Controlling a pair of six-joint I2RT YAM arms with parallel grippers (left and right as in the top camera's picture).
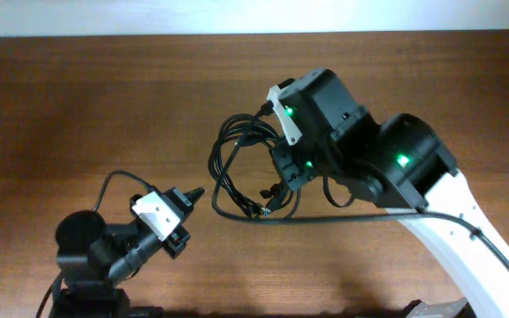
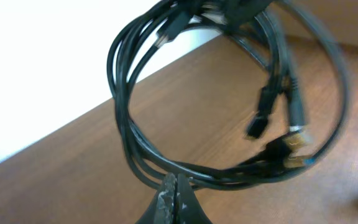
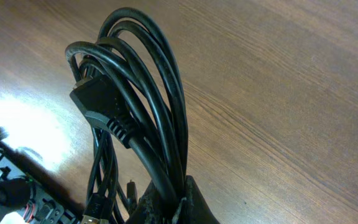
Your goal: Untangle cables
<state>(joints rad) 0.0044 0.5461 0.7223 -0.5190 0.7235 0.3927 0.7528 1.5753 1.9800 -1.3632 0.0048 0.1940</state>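
The cables (image 1: pixel 228 177) are a looped bundle of thin black cords, held up off the wooden table. My right gripper (image 1: pixel 277 172) is shut on several strands of the bundle, seen in the right wrist view (image 3: pixel 182 199); the loops (image 3: pixel 160 81) and a black plug (image 3: pixel 101 106) rise beyond the fingers. My left gripper (image 1: pixel 197 192) is shut and empty. Its tips (image 2: pixel 174 180) sit a little short of the loop (image 2: pixel 118 106), on its left. Gold-tipped plugs (image 2: pixel 297 140) hang at the right of the loop.
The brown wooden table (image 1: pixel 78 106) ends at a white wall along its far edge (image 1: pixel 148 35). The left arm's base (image 1: pixel 82 256) stands at the front left. The right arm's white link (image 1: pixel 467 238) crosses the front right.
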